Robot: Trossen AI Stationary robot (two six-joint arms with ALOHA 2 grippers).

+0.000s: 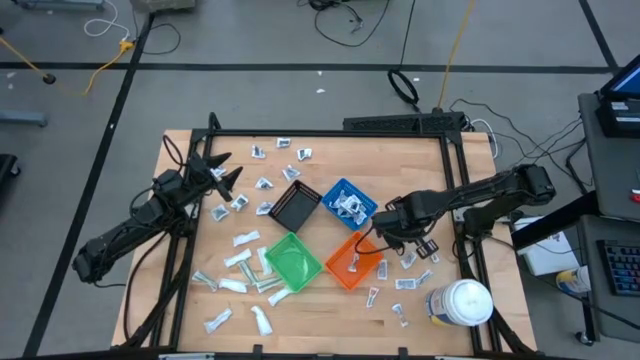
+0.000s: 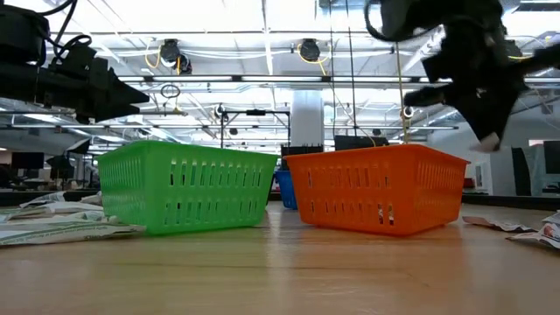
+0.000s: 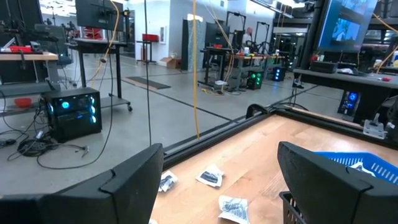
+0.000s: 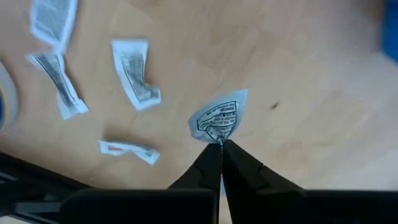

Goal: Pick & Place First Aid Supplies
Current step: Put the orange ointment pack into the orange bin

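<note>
Right of centre in the high view, the right gripper (image 1: pixel 381 237) hangs above the table just beside the orange bin (image 1: pixel 354 261), its fingertips (image 4: pixel 219 151) pinched fully together on the edge of a small white printed packet (image 4: pixel 217 120). More packets (image 4: pixel 135 73) lie loose on the wooden table (image 1: pixel 330 318) around it. At centre left, the left gripper (image 1: pixel 222 172) waits with fingers (image 3: pixel 134 182) spread wide, holding nothing, near the black bin (image 1: pixel 294 209).

1. The counter (image 1: pixel 420 160) is pale, light-brown wood grain.
2. Four bins: black (image 1: pixel 295 208), blue (image 1: pixel 349 201), green (image 1: pixel 292 262), orange (image 1: pixel 355 262).
3. The packet (image 4: pixel 217 122) is white with black print.
4. The jar (image 1: pixel 460 303) is white.
5. Both arms are dark.
</note>
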